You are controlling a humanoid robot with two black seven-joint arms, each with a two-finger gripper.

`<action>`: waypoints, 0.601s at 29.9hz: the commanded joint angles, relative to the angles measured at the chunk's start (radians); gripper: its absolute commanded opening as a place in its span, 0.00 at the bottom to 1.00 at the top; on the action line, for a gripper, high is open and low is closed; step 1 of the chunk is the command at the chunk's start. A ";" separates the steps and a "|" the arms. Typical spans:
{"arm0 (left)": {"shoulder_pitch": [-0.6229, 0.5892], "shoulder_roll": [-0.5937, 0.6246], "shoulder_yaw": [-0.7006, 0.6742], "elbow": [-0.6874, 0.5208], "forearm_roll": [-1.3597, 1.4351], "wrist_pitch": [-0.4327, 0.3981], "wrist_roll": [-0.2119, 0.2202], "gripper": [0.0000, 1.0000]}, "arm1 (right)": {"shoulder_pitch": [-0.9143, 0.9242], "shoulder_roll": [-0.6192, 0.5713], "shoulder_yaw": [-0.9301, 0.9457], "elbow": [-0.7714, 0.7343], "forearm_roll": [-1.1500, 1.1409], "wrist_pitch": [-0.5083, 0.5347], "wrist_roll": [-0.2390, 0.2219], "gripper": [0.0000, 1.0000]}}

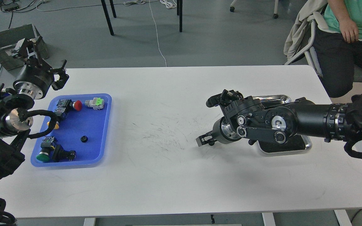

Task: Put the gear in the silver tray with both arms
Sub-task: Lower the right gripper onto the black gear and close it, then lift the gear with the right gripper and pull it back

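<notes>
My right gripper hangs low over the middle-right of the white table, just left of the silver tray. Its fingers are drawn together on a small black gear that shows as a dark lump between them, at the table surface. My right forearm covers most of the silver tray. A second small black gear lies in the blue tray at the left. My left gripper is open and empty, raised above the blue tray's far left corner.
The blue tray also holds a red push-button, a grey and green switch, a green button and other black parts. A grey box stands on the floor at the far left. A seated person is at the far right.
</notes>
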 commanded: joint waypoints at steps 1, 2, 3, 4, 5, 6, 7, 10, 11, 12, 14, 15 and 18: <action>0.000 0.003 -0.003 0.000 0.000 0.001 -0.002 0.97 | 0.016 0.000 -0.019 0.002 0.000 0.009 0.001 0.40; 0.000 0.005 -0.004 0.000 0.000 0.001 -0.006 0.97 | 0.016 0.000 -0.021 0.001 0.000 0.009 0.001 0.35; 0.000 0.007 -0.004 0.000 0.000 0.001 -0.014 0.97 | 0.016 0.000 -0.021 0.001 0.000 0.009 0.001 0.33; 0.000 0.007 -0.003 0.000 0.000 0.003 -0.020 0.97 | 0.014 0.000 -0.022 0.002 0.000 0.011 0.001 0.31; 0.000 0.008 -0.003 0.000 0.000 0.003 -0.023 0.97 | 0.013 0.000 -0.022 0.004 0.000 0.011 0.001 0.31; 0.000 0.008 -0.003 0.000 0.000 0.003 -0.026 0.97 | 0.013 0.002 -0.022 0.005 0.000 0.011 0.001 0.31; 0.000 0.008 -0.003 0.000 0.000 0.001 -0.026 0.97 | 0.011 0.002 -0.022 0.004 0.000 0.011 0.001 0.29; 0.000 0.008 -0.003 0.000 0.000 0.003 -0.026 0.97 | 0.014 0.006 -0.024 0.005 0.000 0.012 0.001 0.16; 0.000 0.010 -0.003 0.000 0.000 0.003 -0.026 0.97 | 0.017 0.008 -0.022 0.002 0.000 0.012 0.001 0.08; 0.000 0.010 -0.003 0.000 0.000 0.003 -0.026 0.97 | 0.022 0.008 -0.022 0.002 0.000 0.012 0.001 0.02; 0.000 0.013 -0.003 0.000 0.000 0.003 -0.026 0.97 | 0.045 0.005 -0.021 0.004 0.003 0.012 0.001 0.02; 0.001 0.017 -0.003 0.000 0.000 0.003 -0.026 0.97 | 0.069 0.000 -0.018 0.005 0.006 0.012 0.001 0.02; 0.000 0.022 -0.003 0.000 0.000 0.003 -0.025 0.97 | 0.136 -0.038 0.001 0.024 0.010 0.011 0.005 0.02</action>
